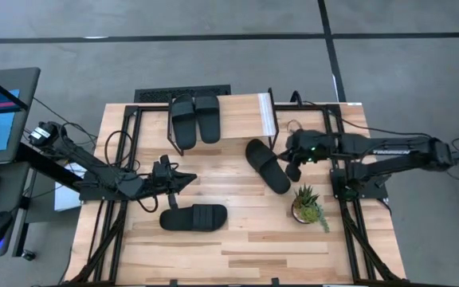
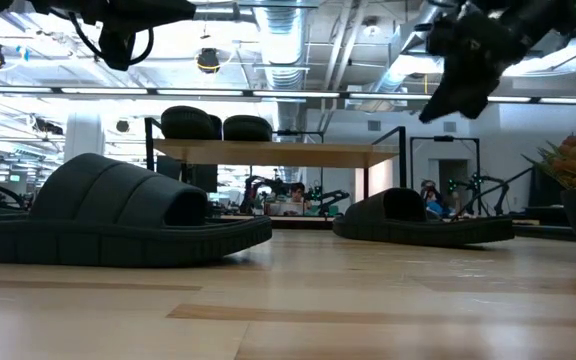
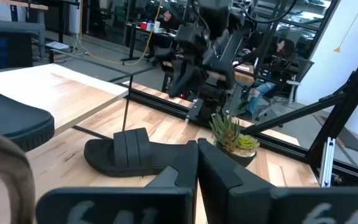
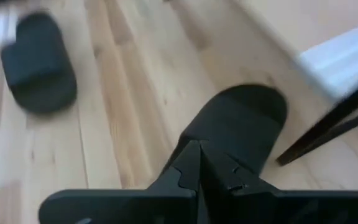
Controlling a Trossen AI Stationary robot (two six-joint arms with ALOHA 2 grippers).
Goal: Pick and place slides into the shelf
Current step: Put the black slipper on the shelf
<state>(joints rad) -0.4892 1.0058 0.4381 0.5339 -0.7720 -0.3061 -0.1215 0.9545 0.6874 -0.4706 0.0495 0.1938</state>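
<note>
Two slides (image 1: 195, 118) already sit side by side on the shelf (image 1: 237, 115) at the far side of the wooden table (image 1: 237, 247), while two more wait on the tabletop: one slide near the shelf's front right leg (image 1: 267, 165), lying at an angle, and another slide closer to the table's front edge (image 1: 194, 217), lying crosswise. The right gripper (image 1: 295, 169) hovers above the angled slide's strap, its fingers pressed together in the right wrist view (image 4: 199, 163), with the sandal directly beneath and ahead of them. The left gripper (image 1: 183, 180) hangs above the table between the shelf and the front slide, its fingers likewise closed (no sandal between them). A small potted plant (image 1: 307, 205) stands just beside the right arm's working area. The step in hand appears to be the right arm's pickup of the angled slide, and doing it well likely means spreading the fingers before descending, straddling the ribbed strap or one side wall of the sole squarely, lifting clear of the shelf's thin black leg, and keeping the wrist's swing away from the plant on the way to the free plank space right of the pair.
</note>
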